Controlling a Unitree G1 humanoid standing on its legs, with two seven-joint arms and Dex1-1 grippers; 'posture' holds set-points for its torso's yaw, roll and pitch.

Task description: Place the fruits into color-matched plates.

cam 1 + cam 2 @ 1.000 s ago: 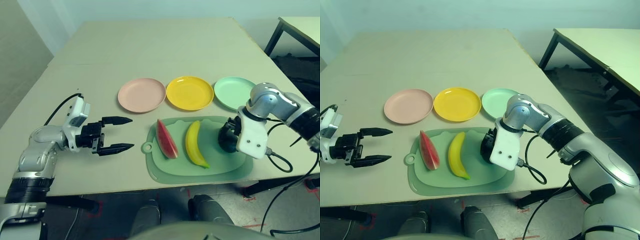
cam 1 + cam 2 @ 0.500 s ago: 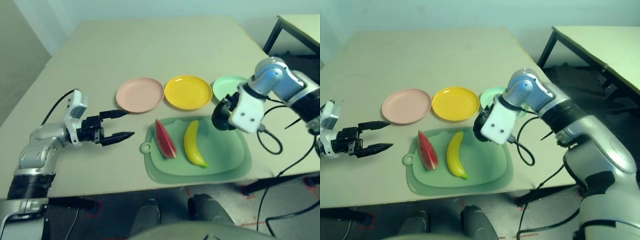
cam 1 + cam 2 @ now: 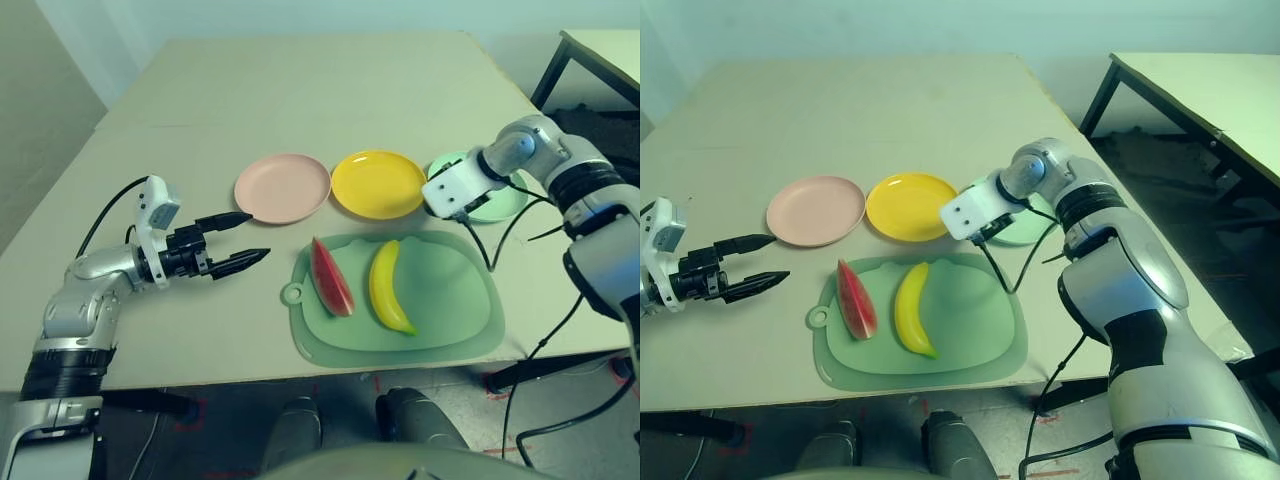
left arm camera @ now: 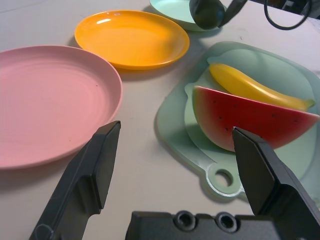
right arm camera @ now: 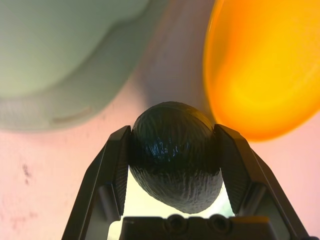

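1. Between the black fingers (image 5: 233, 165) of the right pincer (image 5: 172, 145) sits the dark green avocado (image 5: 175, 155), clamped on both sides.
2. Just beyond that pincer lies the near edge of the yellow plate (image 3: 378, 184), with the rounded corner of the pale-green mat (image 3: 450, 300) beside it; the surface (image 3: 300, 90) shows under the avocado.
3. From the head views, the right pincer's white wrist block (image 3: 455, 188) hangs between the yellow plate and the mint green plate (image 3: 500, 200), overlapping the green plate's edge; whether the avocado is over the plate or beside it cannot be told.
4. Over on the other side, the left pincer (image 3: 245, 238) is released, fingers spread wide and pointing toward the plates, above bare surface.
5. Ahead of its one finger lies the pink plate (image 4: 50, 100); ahead of the other finger (image 4: 260, 170) lies the watermelon wedge (image 4: 250, 125), standing on its rind on the mat, near the mat's small loop (image 4: 223, 177).
6. Beyond the watermelon, farther from the left pincer, the banana (image 3: 388, 288) lies on the mat, just beside the wedge and apart from it.
7. All three plates stand in a row along the mat's far edge, each without fruit resting in it.
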